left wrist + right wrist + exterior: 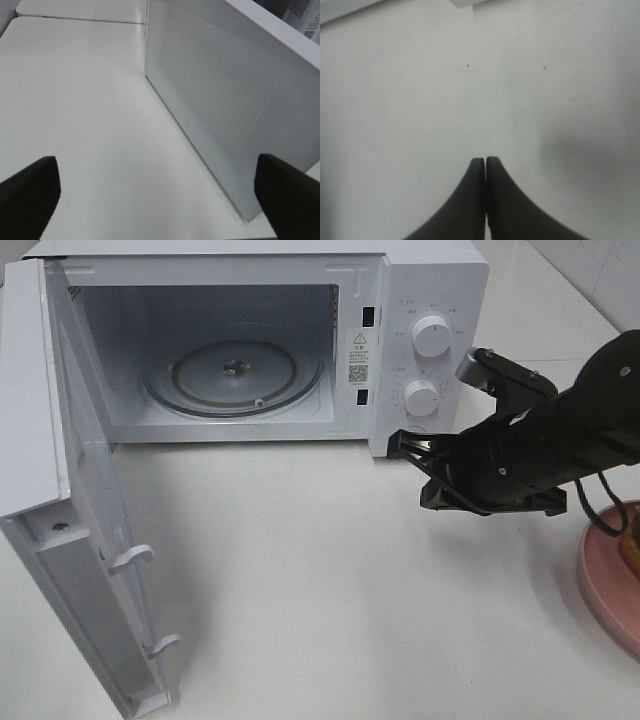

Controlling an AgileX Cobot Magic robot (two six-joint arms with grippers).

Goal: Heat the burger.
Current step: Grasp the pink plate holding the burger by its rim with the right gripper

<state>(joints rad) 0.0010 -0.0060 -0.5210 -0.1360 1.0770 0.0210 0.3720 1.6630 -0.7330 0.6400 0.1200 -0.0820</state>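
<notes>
Here the right end effector (486,160), fingers pressed together and empty, hovers over the worktop (330,590) near the open microwave (430,290). The left end effector (156,165) gapes wide, holding nothing, beside the door (225,100). The burger (633,550) sits on the pink plate (605,590), mostly cut off.

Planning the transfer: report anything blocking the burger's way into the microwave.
The door is swung open and the turntable is bare. Only the right arm, its gripper shut, sits between the burger on the pink plate and the cavity.
</notes>
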